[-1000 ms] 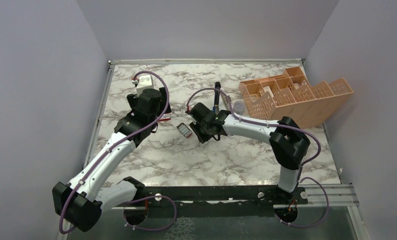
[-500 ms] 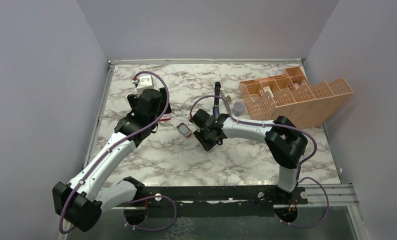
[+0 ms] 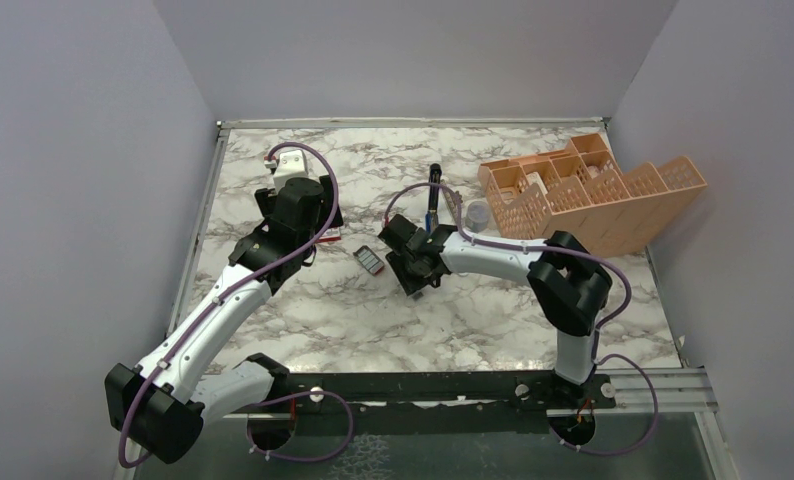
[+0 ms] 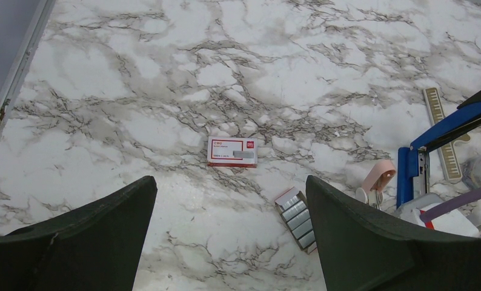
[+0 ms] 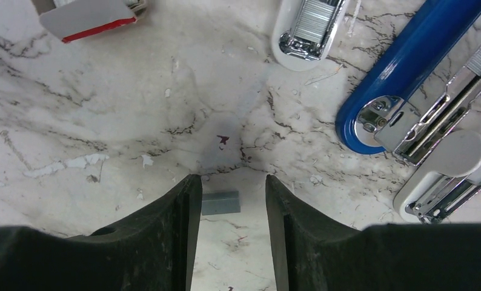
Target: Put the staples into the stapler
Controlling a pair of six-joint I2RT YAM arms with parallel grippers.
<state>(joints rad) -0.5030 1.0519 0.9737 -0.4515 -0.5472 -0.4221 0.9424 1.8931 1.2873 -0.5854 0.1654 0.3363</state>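
Observation:
A short grey strip of staples (image 5: 220,203) lies on the marble between the fingers of my right gripper (image 5: 228,179), close to the left finger (image 5: 186,206). The jaws stand apart, wider than the strip. The blue stapler (image 5: 408,57) lies opened to the upper right, its metal magazine (image 5: 441,118) exposed. More staples sit in a small tray (image 4: 297,219) just left of the right gripper (image 3: 413,272). The red-and-white box (image 4: 232,151) lies beyond the left gripper (image 4: 231,180), which hangs open and empty above the table. In the left wrist view the stapler (image 4: 444,128) is at the right.
An orange compartment basket (image 3: 593,190) stands at the back right. White metal-and-plastic pieces (image 5: 308,30) (image 5: 447,176) lie beside the stapler. A thin tan strip (image 4: 439,121) and a pink piece (image 4: 377,177) lie near it. A metal rail (image 3: 205,215) borders the table's left edge.
The right gripper has shifted slightly toward the near side and its jaws have spread apart, leaving the staple strip on the table. The left arm has not moved.

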